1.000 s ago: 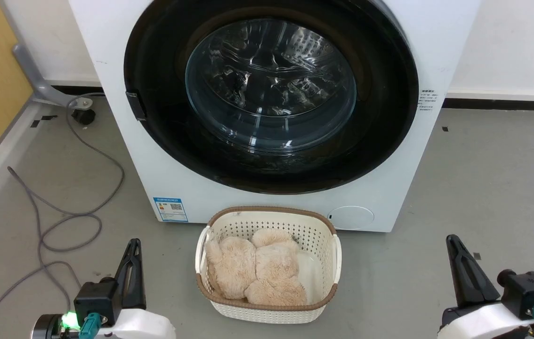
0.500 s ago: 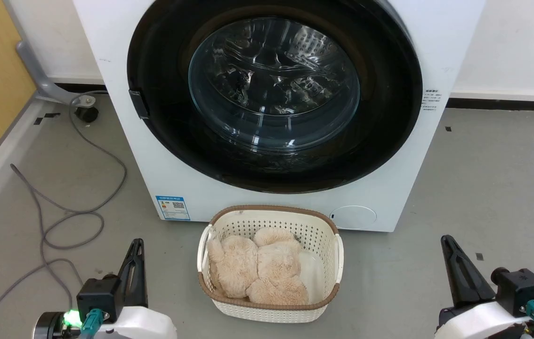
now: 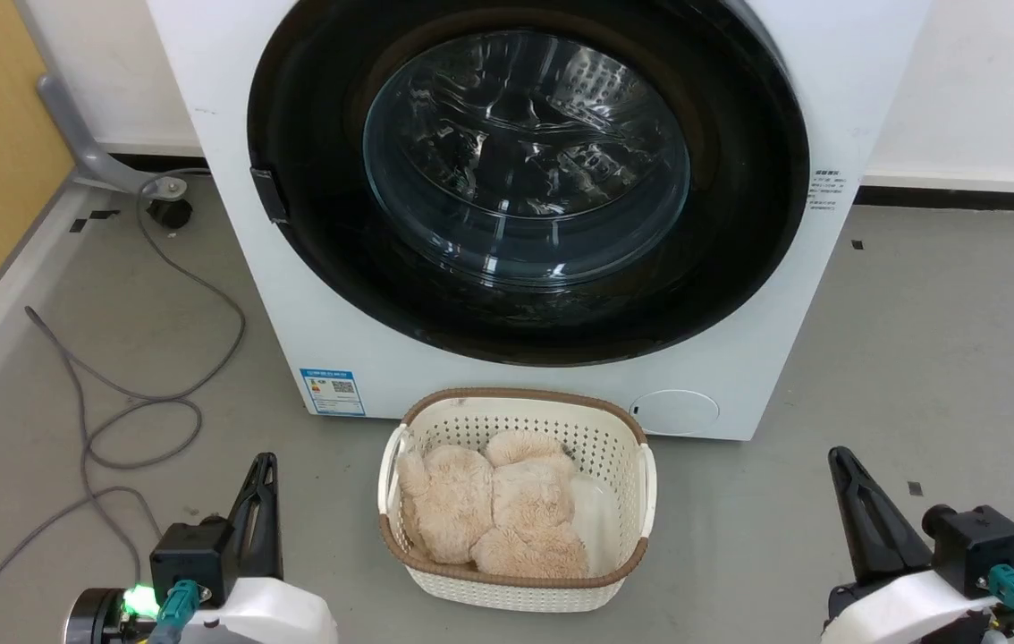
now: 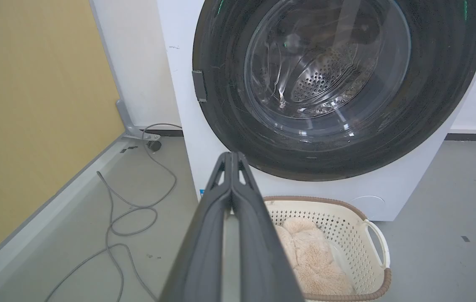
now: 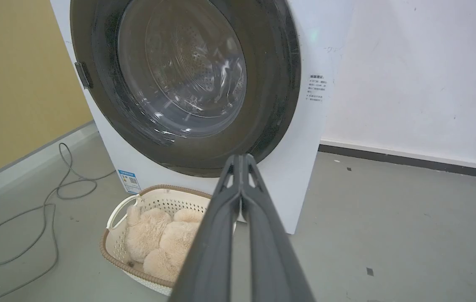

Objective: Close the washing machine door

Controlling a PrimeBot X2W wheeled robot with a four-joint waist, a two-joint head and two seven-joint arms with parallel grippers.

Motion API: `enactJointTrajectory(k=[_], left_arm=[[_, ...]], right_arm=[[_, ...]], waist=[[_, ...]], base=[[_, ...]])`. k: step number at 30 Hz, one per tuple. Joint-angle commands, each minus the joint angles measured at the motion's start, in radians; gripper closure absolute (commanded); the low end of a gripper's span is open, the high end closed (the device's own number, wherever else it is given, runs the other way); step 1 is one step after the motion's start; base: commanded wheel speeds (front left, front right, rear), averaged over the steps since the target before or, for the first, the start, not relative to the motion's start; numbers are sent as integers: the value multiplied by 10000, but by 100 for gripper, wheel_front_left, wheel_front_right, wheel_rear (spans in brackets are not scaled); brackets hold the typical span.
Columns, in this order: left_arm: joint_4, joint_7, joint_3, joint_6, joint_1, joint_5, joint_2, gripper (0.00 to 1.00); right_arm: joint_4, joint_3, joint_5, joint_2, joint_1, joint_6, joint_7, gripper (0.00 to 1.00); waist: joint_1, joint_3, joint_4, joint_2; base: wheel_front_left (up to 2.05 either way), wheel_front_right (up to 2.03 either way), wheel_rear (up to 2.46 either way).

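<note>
Squarely before the washing machine (image 3: 310, 304): basket (image 3: 518, 594).

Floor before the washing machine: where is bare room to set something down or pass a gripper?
Widest bare floor lies right of the basket, between washing machine, wall and right gripper. A narrower strip lies between basket and left gripper. Far left is crowded by looping grey cable. The basket crowds the machine's front.

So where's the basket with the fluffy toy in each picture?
Head view: basket at bottom centre.
Left wrist view: basket at bottom right.
Right wrist view: basket at bottom left.
Shared landmark: the washing machine door, right above it every time.
</note>
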Motion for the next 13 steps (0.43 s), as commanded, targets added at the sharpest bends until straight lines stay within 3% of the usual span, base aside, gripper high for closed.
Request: enactJointTrajectory(k=[1, 13], left_arm=[[-49, 84, -22, -38, -189, 66, 9, 100], [-88, 330, -33, -117, -248, 111, 10, 100]], right_arm=[[-75, 36, -54, 34, -170, -7, 92, 100], [-161, 113, -182, 39, -202, -8, 339, 100]], waist=[[0, 4, 9, -1], [0, 29, 73, -1]], base=[[0, 0, 0], [0, 0, 0]])
